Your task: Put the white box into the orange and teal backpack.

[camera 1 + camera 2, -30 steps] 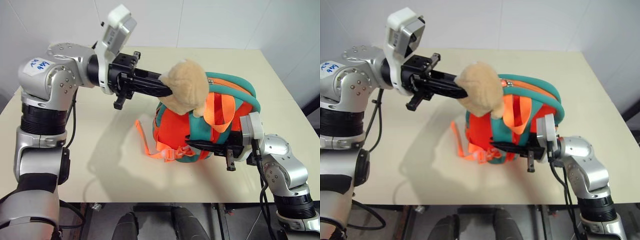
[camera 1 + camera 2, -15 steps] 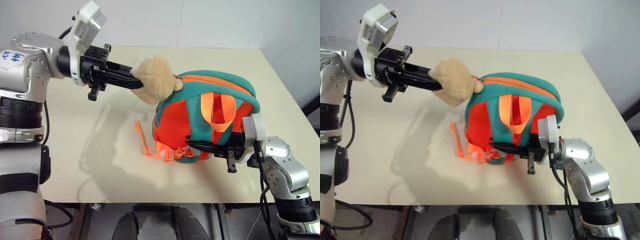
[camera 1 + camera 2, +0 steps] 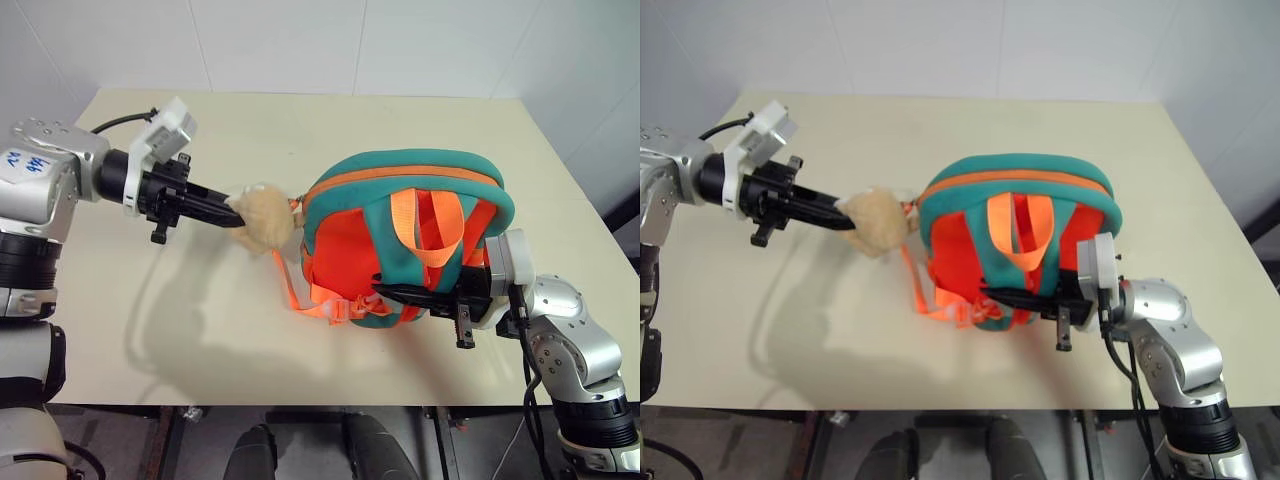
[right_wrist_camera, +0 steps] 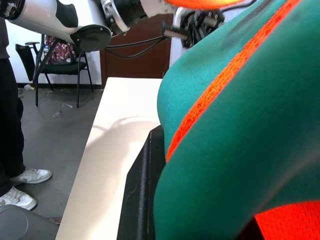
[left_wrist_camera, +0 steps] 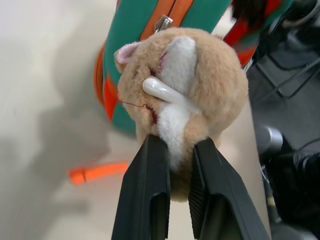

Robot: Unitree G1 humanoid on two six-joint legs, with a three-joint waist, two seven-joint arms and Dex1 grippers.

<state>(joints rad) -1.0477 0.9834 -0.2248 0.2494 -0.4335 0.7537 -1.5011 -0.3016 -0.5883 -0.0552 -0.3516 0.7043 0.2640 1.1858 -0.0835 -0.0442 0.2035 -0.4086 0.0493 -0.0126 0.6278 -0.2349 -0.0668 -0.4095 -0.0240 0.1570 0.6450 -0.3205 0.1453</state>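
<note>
Moved: left end effector [image 3: 232, 212] swings monkey [image 3: 262, 217] down toward nine o'clock, likely dragging the zipper.
Right end effector [image 3: 385, 291]: clamped on backpack [image 3: 400, 190], steadying it.
White box: unseen.

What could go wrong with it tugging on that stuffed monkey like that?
The left gripper pinches only soft plush on the monkey, so it could slip free. The right gripper holds the backpack low down, so a hard pull might tip or drag it across the table.
</note>
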